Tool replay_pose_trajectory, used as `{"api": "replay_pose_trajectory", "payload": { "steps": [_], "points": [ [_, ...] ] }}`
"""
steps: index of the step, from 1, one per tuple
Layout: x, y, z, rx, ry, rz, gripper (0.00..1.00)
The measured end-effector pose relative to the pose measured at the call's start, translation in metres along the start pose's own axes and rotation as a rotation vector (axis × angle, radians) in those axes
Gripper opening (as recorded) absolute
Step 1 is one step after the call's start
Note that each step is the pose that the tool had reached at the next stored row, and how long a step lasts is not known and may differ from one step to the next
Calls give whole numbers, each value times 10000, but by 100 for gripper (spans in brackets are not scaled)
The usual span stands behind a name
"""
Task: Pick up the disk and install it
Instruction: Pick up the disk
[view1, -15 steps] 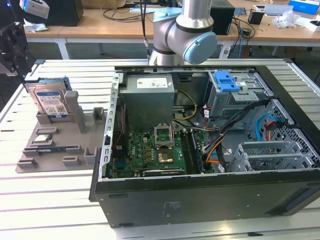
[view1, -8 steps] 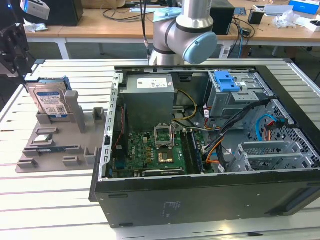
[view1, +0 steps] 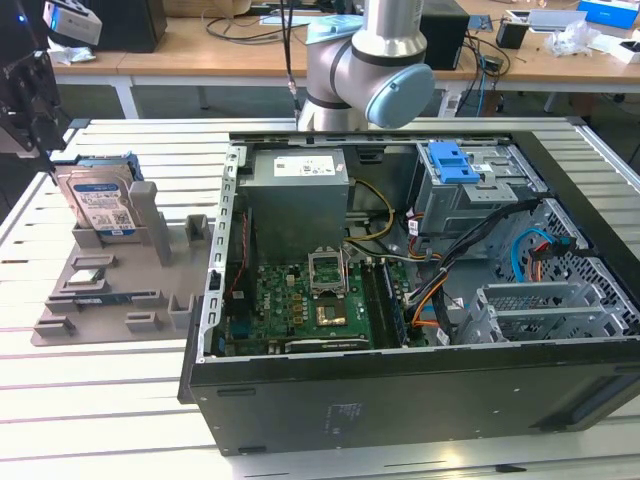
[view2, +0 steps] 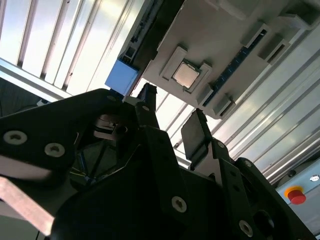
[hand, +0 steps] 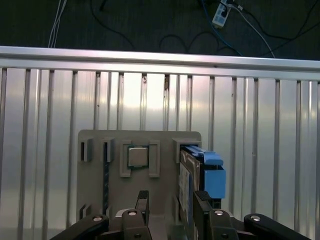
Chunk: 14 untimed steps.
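Jaws wide and empty above disk (view1: 100, 203), disk upright in grey holder (view1: 105, 305) on slatted tabletop (view1: 90, 410), open computer case (view1: 400, 405) alongside

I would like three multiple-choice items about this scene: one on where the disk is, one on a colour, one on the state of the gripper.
1. Where does the disk stand?
A. In the grey holder beside the computer case
B. Inside the case
C. On the floor

2. What colour are the disk's rails?
A. Red
B. Green
C. Blue

3. How is the gripper?
A. Shut on the disk
B. Open, holding nothing
C. Shut on a cable

Answers: 1 A, it stands upright in the holder; 2 C, a blue rail runs along its edge; 3 B, both wrist views show its fingers apart.
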<state>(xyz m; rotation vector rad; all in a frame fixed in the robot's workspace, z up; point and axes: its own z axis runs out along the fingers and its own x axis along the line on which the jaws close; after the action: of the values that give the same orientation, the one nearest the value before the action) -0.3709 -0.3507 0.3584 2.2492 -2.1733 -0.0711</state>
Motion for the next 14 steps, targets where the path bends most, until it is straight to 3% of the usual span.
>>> {"api": "replay_pose_trajectory", "payload": {
  "steps": [9, 12, 14],
  "points": [
    [-26, -5, 102, -1, 1, 0, 48],
    [-94, -9, 123, 0, 0, -1, 48],
    [-201, -12, 143, -1, 0, 1, 48]
  ]
}}
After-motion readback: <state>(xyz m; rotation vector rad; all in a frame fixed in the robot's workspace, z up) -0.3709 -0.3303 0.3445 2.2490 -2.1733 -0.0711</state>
